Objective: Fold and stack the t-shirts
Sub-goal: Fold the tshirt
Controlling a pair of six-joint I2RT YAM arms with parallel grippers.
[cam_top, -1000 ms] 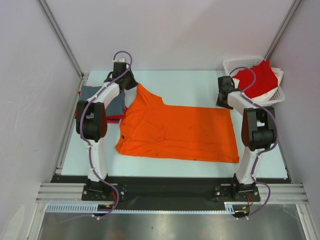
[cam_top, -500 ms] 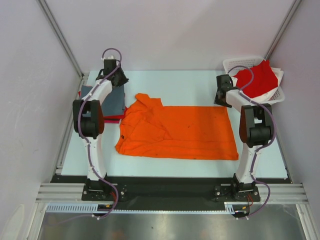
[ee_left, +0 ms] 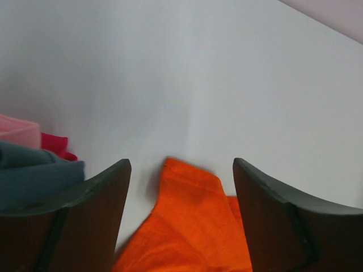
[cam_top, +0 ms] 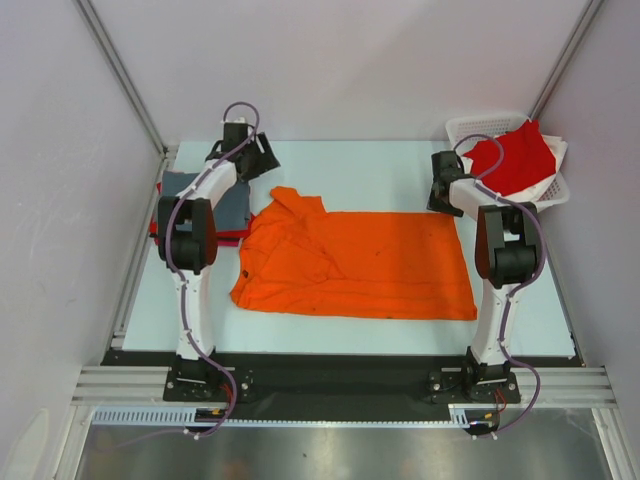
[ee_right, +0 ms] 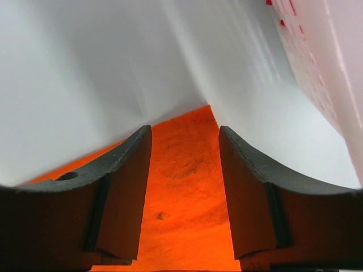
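The orange t-shirt (cam_top: 360, 262) lies flat on the table (cam_top: 380, 165), its near hem straight, so we judge the fold should start from the far edge. There the right gripper (ee_right: 184, 136), over the far right corner, and the left gripper (ee_left: 181, 170), above the rumpled sleeve, both stand spread and empty; we should drop them low and pinch together. Farther back, the grey t-shirt (cam_top: 178, 186) lies folded at the left and the red t-shirt (cam_top: 515, 160) fills the basket (cam_top: 470, 128).
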